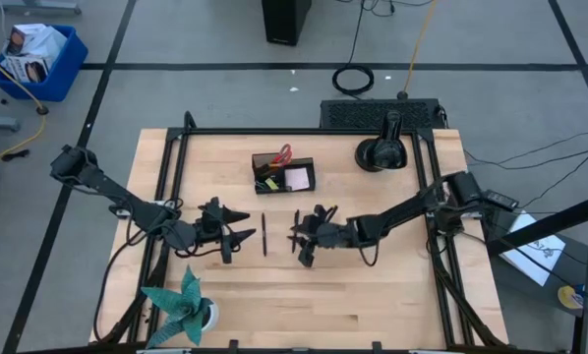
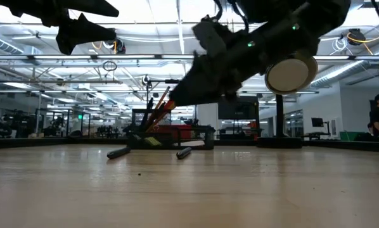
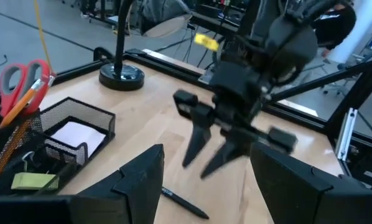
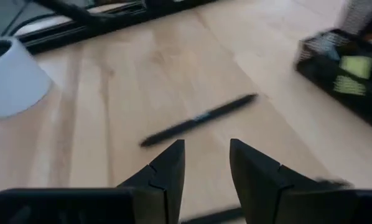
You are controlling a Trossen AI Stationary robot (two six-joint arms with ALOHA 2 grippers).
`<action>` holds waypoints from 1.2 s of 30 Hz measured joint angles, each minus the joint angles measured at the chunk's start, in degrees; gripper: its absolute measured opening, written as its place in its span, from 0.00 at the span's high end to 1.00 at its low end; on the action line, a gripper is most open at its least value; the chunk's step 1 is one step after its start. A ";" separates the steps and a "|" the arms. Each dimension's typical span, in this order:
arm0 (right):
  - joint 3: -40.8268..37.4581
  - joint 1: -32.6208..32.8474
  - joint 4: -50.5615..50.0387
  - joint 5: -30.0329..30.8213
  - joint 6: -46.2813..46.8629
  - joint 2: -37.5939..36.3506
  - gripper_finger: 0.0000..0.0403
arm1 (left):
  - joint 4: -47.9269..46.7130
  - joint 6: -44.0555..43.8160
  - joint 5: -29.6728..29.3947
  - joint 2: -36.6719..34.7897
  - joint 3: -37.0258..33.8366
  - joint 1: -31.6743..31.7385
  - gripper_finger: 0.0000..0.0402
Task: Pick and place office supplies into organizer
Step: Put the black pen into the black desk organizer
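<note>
The black mesh organizer stands toward the table's far side. It holds red-handled scissors, orange pencils, a white pad and a yellow bit. One thin black pen lies flat on the wood between my two grippers, also in the right wrist view. A second pen end shows on the table by the right gripper. My left gripper hovers open to the left of the pen, which lies below its fingers. My right gripper hovers open to its right, above the table.
A round black base with an upright post stands at the far right. The teal paper plant in a white pot sits at the near left. Black frame rails run along the table's sides. Bare wood lies near the front edge.
</note>
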 joint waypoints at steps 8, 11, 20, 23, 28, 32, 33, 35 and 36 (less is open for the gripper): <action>3.44 0.46 -4.87 7.97 1.33 6.08 0.71 | 0.13 0.40 0.29 0.00 0.00 -0.02 0.39; 3.87 0.52 -1.19 9.28 0.27 6.21 0.71 | -0.17 0.98 0.33 0.00 0.00 -0.02 0.39; 4.45 -0.59 -5.91 9.07 3.29 7.35 0.71 | -0.01 1.33 0.38 0.00 0.00 0.00 0.39; 4.43 -0.55 -5.47 8.45 4.89 8.75 0.71 | 0.07 1.34 0.27 0.00 0.00 0.00 0.39; 5.95 -0.73 -5.43 7.42 6.20 11.65 0.71 | 0.59 1.41 0.05 0.00 0.00 0.00 0.39; 7.90 -0.72 -9.44 7.47 6.59 11.96 0.71 | 0.55 1.22 0.03 0.00 0.00 0.00 0.39; 8.21 -0.72 -10.76 7.72 6.73 11.96 0.71 | 0.56 1.23 0.03 0.02 0.00 0.00 0.39; 8.11 -0.72 -12.77 9.39 6.81 11.98 0.71 | 0.82 1.21 0.07 0.02 0.00 0.00 0.39; 8.13 -0.81 -13.14 9.49 6.80 11.95 0.71 | 0.87 1.26 0.09 0.02 0.00 0.00 0.39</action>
